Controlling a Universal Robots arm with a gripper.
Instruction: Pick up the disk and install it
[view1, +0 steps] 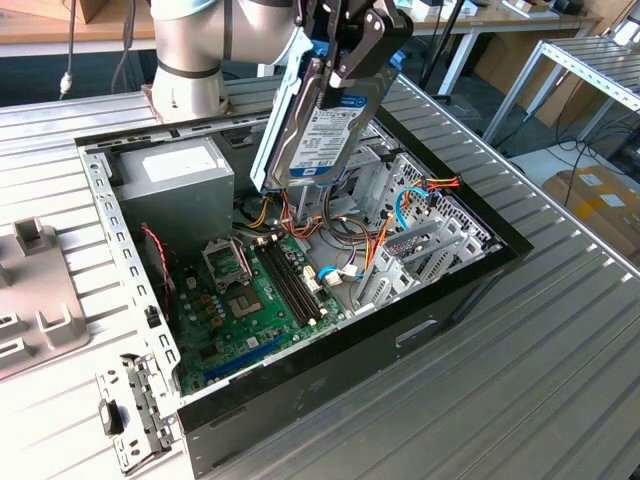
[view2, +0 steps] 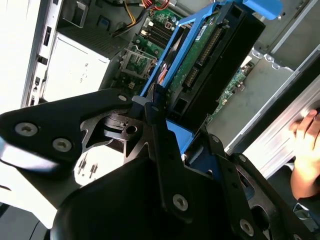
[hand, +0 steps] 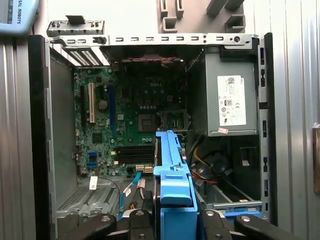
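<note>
A ribbed grey metal worktable carries an open black computer case lying on its side, with shelving and benches behind it. Inside the case a grey power supply sits at the exterior view's left, a green motherboard lies on the floor of the case, and a bare metal drive cage stands at the exterior view's right, with coloured cables between them. The gripper hangs over the case, and it is closed on the disk: its black fingers pinch the upper end from both flat sides. The disk hangs steeply tilted below the gripper, its labelled face turned to the exterior camera and its lower end over the cables near the middle of the case. In both wrist views the blue carrier frames the drive's edges and runs straight out from between the fingers. In the second wrist view a person's hand shows beside the case's outer wall.
</note>
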